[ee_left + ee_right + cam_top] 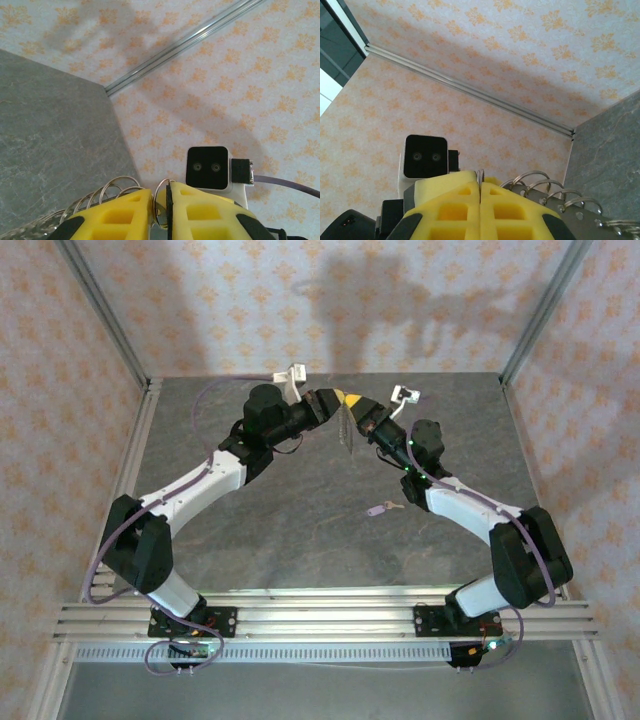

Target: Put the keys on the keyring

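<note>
A small key (378, 508) with a lilac head lies on the grey table, just left of my right arm's forearm. Both grippers meet in the air over the back middle of the table. Between them is the keyring (161, 199), a thin metal split ring. My left gripper (159, 190) is closing its yellow fingers on that ring from both sides. My right gripper (480, 176) is shut on the ring's edge (480, 173), which pokes out above its fingertips. A metal strip with several small rings (555, 197) hangs beside the fingers and dangles below them (347, 428).
The grey table (300, 520) is walled by patterned panels and aluminium posts (110, 325). Each wrist view shows the other arm's camera block (207, 167) close ahead. Purple cables (105, 560) run along the arms.
</note>
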### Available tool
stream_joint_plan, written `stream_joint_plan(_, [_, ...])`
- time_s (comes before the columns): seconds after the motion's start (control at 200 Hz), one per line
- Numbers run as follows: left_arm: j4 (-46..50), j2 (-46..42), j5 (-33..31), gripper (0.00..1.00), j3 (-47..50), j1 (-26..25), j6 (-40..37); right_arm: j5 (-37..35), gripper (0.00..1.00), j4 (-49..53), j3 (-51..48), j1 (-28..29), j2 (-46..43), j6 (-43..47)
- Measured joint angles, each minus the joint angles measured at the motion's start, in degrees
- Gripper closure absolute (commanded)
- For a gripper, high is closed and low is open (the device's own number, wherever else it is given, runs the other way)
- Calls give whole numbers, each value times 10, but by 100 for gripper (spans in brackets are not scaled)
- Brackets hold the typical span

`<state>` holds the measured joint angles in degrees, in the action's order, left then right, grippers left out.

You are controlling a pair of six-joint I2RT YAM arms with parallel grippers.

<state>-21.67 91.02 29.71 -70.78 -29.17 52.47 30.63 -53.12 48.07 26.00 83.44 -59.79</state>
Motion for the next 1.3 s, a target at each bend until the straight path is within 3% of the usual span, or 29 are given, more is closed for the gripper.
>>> stream_joint_plan(0.26, [-2,3,-1,100,-4,-2,0,-2,100,0,0,-2,3,0])
stream_joint_plan(0.475, [-3,6,-2,100,-5,-3,-3,-4,100,0,0,-2,3,0])
stream_joint_plan(0.58, [-2,6,-2,100,-5,-3,-13,-4,71,5,0,-3,3,1])
stream_joint_plan(0.671, [-3,6,0,100,-5,-5,-28,-4,62,28,-5,-14,-9,8])
stream_joint_plan(0.866, [-5,6,31,100,-3,1,-50,-7,60,85,-40,-70,-90,25])
stream_joint_plan(1.021, [-7,6,65,100,-3,13,-75,-5,61,134,-41,-76,-139,60])
stream_joint_plan(1.296, [-4,6,129,100,-7,14,-136,33,62,162,-40,-76,-134,95])
